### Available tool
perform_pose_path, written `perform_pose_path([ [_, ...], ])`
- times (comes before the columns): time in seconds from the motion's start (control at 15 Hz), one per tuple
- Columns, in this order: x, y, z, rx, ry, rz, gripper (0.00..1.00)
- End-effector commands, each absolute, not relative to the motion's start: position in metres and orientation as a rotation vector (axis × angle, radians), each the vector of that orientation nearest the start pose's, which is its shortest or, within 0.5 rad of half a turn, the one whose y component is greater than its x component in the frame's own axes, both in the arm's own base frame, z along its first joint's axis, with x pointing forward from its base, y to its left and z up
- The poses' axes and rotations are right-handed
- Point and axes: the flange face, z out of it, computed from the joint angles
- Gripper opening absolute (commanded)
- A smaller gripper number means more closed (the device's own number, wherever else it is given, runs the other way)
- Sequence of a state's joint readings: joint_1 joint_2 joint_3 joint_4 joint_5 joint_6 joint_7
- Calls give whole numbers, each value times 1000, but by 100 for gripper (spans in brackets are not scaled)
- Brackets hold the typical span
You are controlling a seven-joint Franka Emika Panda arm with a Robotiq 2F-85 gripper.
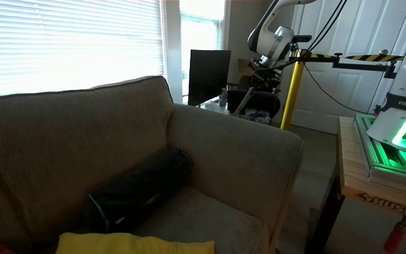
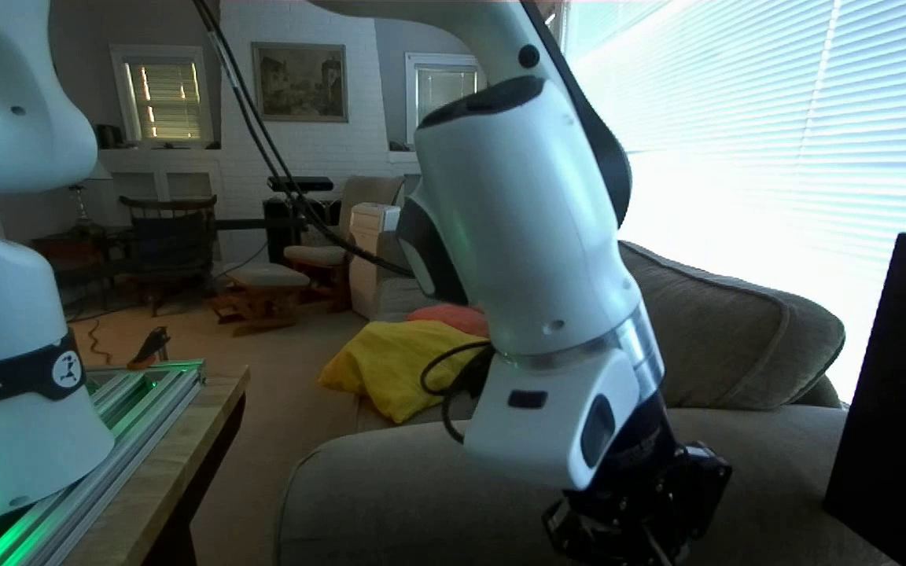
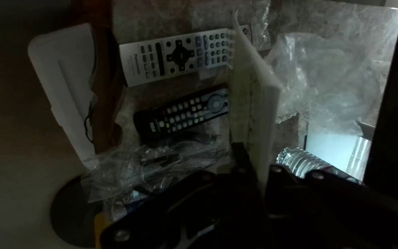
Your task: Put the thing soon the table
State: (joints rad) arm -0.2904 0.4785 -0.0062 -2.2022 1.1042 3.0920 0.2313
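My gripper (image 3: 259,171) is shut on a thin, pale, flat thing (image 3: 254,93) like a pad or booklet, seen edge-on in the wrist view. The held thing also shows as a light strip below the gripper (image 1: 257,84) in an exterior view (image 1: 244,101). It is above the table (image 3: 147,20), whose top is largely covered by clutter; I cannot tell whether it touches. A silver remote (image 3: 178,58) and a black remote (image 3: 185,110) lie on the table. In an exterior view the gripper (image 2: 634,523) is partly cut off at the bottom edge.
Clear plastic bags (image 3: 323,72) and a plastic bottle (image 3: 309,162) lie around the held thing in the wrist view. A black monitor (image 1: 209,76) stands near the arm. The beige sofa (image 1: 234,151) adjoins the table. The wooden bench (image 1: 354,165) bears the robot base.
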Motion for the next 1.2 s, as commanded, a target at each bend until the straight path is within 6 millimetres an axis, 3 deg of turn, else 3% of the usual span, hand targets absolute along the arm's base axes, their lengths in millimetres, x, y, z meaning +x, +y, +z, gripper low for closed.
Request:
perform_pose_path([
  [0.0,506,-208,218,-1797,2125,-655,1],
  [0.33,532,-191,250,-1770,2089,-849,1],
  [0.67,554,-189,249,-1877,1946,-954,1],
  [0.87,559,-198,226,-1917,1841,-1024,1],
  [1.13,542,-210,163,-1872,1780,-1038,1],
])
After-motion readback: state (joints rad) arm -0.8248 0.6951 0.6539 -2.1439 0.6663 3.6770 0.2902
